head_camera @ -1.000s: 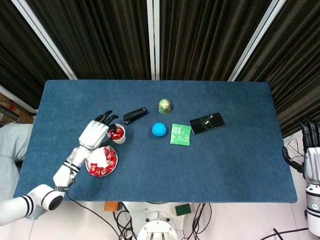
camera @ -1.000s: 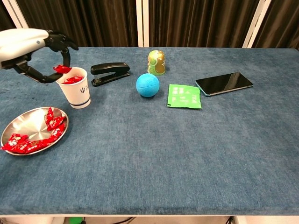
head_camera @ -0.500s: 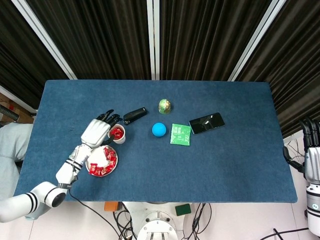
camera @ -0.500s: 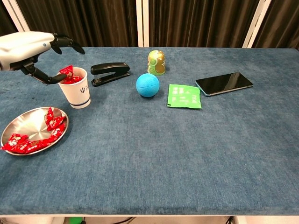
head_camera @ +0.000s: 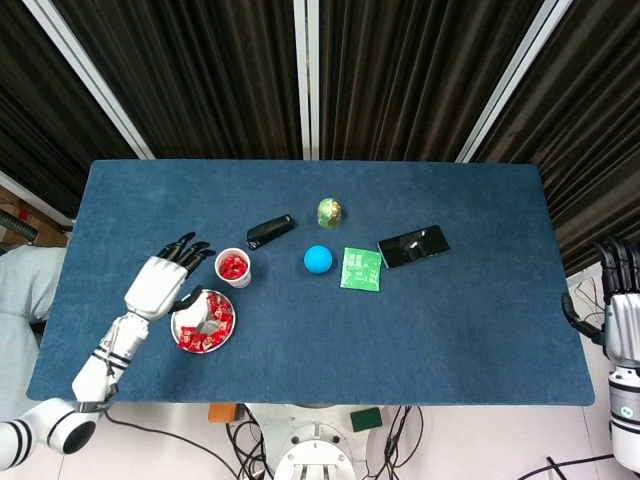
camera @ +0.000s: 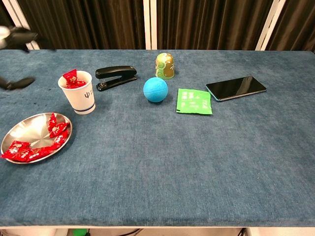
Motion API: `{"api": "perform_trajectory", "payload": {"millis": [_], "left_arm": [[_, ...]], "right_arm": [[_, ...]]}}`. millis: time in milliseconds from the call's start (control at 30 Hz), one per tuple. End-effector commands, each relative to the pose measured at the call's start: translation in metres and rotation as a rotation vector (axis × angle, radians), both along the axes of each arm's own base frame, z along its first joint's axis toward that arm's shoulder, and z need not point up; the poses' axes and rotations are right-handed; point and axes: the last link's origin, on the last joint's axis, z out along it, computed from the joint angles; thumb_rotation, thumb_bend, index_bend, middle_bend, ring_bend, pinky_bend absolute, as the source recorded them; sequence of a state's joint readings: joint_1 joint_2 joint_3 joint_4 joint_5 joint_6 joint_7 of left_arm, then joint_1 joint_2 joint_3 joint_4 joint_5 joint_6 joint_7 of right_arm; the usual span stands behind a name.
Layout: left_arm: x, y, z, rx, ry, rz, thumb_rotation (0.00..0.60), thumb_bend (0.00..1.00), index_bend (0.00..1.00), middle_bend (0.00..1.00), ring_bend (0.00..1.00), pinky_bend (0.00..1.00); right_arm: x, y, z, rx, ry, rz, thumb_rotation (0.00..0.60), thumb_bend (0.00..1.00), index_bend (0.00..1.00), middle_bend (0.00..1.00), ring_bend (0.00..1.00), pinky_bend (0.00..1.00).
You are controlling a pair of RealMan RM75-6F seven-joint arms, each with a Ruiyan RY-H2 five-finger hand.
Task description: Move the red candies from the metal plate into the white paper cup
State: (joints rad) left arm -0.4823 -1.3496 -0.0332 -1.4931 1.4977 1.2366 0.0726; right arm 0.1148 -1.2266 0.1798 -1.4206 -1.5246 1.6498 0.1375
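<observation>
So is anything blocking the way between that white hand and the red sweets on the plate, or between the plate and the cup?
Nothing visible does. The left hand hovers open just left of the metal plate, where red candies remain. The white paper cup stands right behind the plate, with only bare tabletop between them.

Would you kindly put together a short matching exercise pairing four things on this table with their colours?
Things:
1. stapler
2. ball
3. packet beside the phone
4. candies on the metal plate

Colours:
A. green
B. red
C. black
D. blue

Pairs: 1-C, 2-D, 3-A, 4-B
</observation>
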Motion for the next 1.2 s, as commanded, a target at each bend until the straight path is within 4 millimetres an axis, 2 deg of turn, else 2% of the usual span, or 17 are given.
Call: {"api": "perform_trajectory", "payload": {"millis": [33, 233, 600, 900, 1200], "left_arm": [[-0.013, -0.011, 0.001, -0.006, 0.015, 0.023, 0.600, 0.37, 0.24, 0.16, 0.03, 0.22], [-0.031, -0.021, -0.013, -0.054, 0.038, 0.047, 0.600, 0.37, 0.25, 0.16, 0.03, 0.22], [-0.041, -0.015, -0.041, -0.146, 0.075, 0.017, 0.600, 0.37, 0.26, 0.16, 0.03, 0.22], [-0.043, -0.010, -0.044, -0.172, 0.107, -0.017, 0.600, 0.35, 0.28, 0.16, 0.03, 0.22], [-0.039, -0.001, -0.055, -0.192, 0.128, -0.056, 0.600, 0.27, 0.31, 0.16, 0.03, 0.22]], "right_arm": [[0.001, 0.000, -0.001, 0.001, 0.001, 0.002, 0.600, 0.34, 0.00, 0.00, 0.00, 0.00], [0.001, 0.001, -0.001, 0.002, 0.007, 0.001, 0.600, 0.34, 0.00, 0.00, 0.00, 0.00], [0.006, 0.001, 0.000, 0.001, 0.018, 0.006, 0.600, 0.34, 0.00, 0.00, 0.00, 0.00], [0.007, -0.001, -0.003, 0.009, 0.025, 0.007, 0.600, 0.34, 0.00, 0.00, 0.00, 0.00], [0.007, 0.000, -0.004, 0.007, 0.030, 0.002, 0.600, 0.34, 0.00, 0.00, 0.00, 0.00]]}}
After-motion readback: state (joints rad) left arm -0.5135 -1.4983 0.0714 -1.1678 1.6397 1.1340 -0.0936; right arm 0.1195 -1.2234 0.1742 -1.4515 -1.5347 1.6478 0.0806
